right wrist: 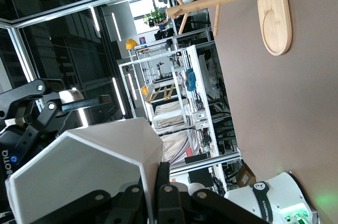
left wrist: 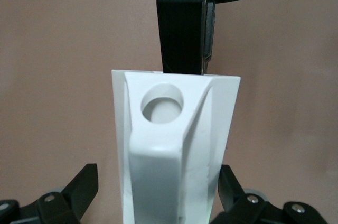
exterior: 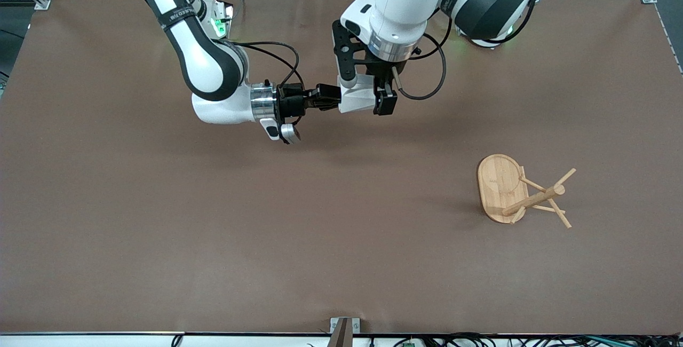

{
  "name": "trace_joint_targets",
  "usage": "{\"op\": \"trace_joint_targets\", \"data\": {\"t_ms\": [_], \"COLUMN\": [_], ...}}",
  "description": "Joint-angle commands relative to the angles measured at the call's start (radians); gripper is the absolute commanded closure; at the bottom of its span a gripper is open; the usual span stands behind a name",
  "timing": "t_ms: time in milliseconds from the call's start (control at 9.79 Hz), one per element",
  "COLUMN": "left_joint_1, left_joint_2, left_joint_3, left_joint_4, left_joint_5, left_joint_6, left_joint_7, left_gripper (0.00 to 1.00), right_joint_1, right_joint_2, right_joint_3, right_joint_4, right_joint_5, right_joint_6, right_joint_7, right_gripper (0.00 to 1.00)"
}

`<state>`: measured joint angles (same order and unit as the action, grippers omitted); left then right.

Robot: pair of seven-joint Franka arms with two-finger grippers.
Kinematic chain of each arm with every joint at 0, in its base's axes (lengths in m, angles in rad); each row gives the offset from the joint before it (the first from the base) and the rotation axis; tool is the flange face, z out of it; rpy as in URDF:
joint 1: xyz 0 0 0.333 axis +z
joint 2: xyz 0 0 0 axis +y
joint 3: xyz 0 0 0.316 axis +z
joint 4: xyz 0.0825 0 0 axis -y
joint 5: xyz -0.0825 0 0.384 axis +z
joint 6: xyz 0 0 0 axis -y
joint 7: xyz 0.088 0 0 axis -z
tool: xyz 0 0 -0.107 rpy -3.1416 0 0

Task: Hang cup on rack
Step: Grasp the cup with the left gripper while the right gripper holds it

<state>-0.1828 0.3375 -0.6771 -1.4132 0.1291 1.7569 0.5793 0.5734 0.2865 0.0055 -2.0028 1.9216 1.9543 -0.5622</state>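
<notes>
Front view, upper centre: my right gripper [exterior: 326, 102] is clamped shut on the cup's [exterior: 358, 99] rim, holding it above the table [exterior: 160, 219]. My left gripper [exterior: 363, 97] straddles the cup, fingers spread wide. Rack [exterior: 520, 193] stands lower right.

**Cup clamped at its rim, rack standing apart**

The right end effector [right wrist: 153, 195] has its black fingers [right wrist: 161, 182] closed on the rim of the white faceted cup [right wrist: 84, 168], one finger inside the mouth. The left end effector [right wrist: 31, 108] stands spread beside the cup. The bamboo rack [right wrist: 253, 2] stands upright on the brown bench [right wrist: 274, 129], well apart from the cup.
</notes>
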Motion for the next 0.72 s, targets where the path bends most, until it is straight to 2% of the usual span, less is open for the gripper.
{"op": "trace_joint_targets", "data": {"t_ms": [0, 204, 409, 511, 613], "left_joint_1": [0.003, 0.002, 0.000, 0.000, 0.002], "left_joint_2": [0.021, 0.021, 0.020, 0.020, 0.015], "left_joint_3": [-0.005, -0.005, -0.005, -0.005, -0.005], "left_joint_4": [-0.021, -0.021, -0.021, -0.021, -0.020], "left_joint_5": [0.006, 0.009, 0.009, 0.007, 0.009], "left_joint_6": [-0.002, -0.002, -0.002, -0.002, -0.002], "left_joint_7": [0.016, 0.016, 0.005, 0.001, 0.005], "left_gripper": [0.04, 0.36, 0.75, 0.88, 0.89], "right_joint_1": [0.010, 0.010, 0.010, 0.010, 0.010], "right_joint_2": [-0.012, -0.012, -0.012, -0.012, -0.012], "right_joint_3": [-0.004, -0.004, -0.004, -0.005, -0.004], "right_joint_4": [-0.013, -0.013, -0.013, -0.013, -0.013], "right_joint_5": [0.036, 0.036, 0.036, 0.036, 0.036], "right_joint_6": [-0.003, -0.003, -0.003, -0.003, -0.003], "right_joint_7": [-0.024, -0.030, -0.030, -0.030, -0.030], "right_gripper": [0.99, 0.99, 0.99, 0.99, 0.99]}}
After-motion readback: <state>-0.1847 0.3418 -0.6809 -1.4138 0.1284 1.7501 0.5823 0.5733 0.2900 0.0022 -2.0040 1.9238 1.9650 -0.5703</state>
